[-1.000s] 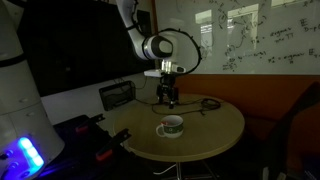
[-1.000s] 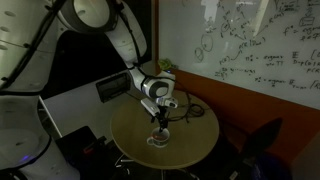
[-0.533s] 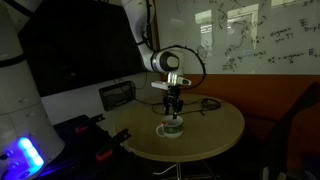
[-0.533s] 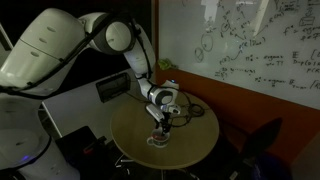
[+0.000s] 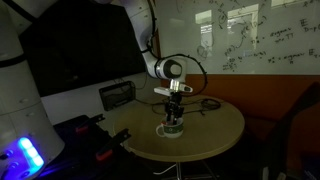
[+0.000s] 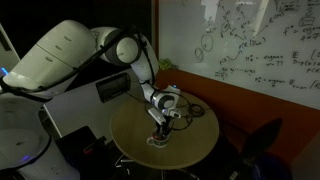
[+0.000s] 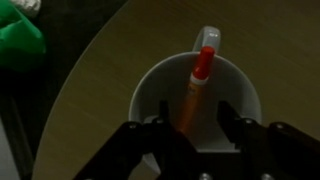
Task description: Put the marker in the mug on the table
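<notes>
The white mug [image 7: 142, 92] stands on the tan round table [image 7: 105, 70], directly below my gripper [image 7: 193, 115]. An orange marker [image 7: 196, 85] with a red cap leans inside it, its cap resting against the rim near the handle. My two dark fingers [image 7: 160, 112] reach down into the cup on either side of the marker's lower end, with a gap showing on both sides. In both exterior views the gripper [image 5: 175, 117] [image 6: 160, 128] points down at a slight tilt over the mug [image 5: 174, 130] [image 6: 158, 140], which it partly hides.
A green object [image 7: 20, 40] lies beyond the table's curved edge in the wrist view. A dark cable [image 5: 208, 103] rests on the far side of the table [image 5: 215, 125], and a dark box [image 5: 118, 95] stands behind it. A whiteboard covers the back wall.
The arm has lowered over the mug, so the fingers now reach into the cup. The jaws have narrowed around the marker.
</notes>
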Robot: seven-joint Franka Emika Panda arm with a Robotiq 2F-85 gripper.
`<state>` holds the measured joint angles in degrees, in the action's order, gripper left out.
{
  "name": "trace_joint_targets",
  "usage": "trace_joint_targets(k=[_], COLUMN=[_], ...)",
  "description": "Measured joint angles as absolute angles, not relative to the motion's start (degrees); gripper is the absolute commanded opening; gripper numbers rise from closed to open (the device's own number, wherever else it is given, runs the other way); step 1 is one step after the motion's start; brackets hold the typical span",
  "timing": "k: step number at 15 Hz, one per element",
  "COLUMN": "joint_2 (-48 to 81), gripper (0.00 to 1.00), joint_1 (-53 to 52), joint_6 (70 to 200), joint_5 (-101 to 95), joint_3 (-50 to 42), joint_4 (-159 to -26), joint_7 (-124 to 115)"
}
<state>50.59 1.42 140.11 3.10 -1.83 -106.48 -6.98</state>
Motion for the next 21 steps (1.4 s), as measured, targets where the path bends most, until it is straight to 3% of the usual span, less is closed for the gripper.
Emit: trace_joint_targets(k=[2, 5, 6, 8, 16, 21], joint_2=[51.7, 52.9, 53.3, 54.0, 54.2, 47.7], gripper=[0.51, 0.32, 0.18, 0.01, 0.05, 0.05], joint_1=[1.4, 1.4, 1.4, 1.4, 1.7, 1.6], joint_6=[138.1, 133.0, 131.2, 128.3, 123.5, 120.6], joint_5=[3.1, 3.1, 3.1, 3.1, 3.1, 3.1], joint_3=[-1.8, -1.9, -2.0, -2.1, -2.2, -1.8], joint_4=[-105.1, -102.9, -102.1, -100.5, -97.3, -100.6], joint_7=[-7.2, -7.4, -7.7, -8.5, -9.3, -8.4])
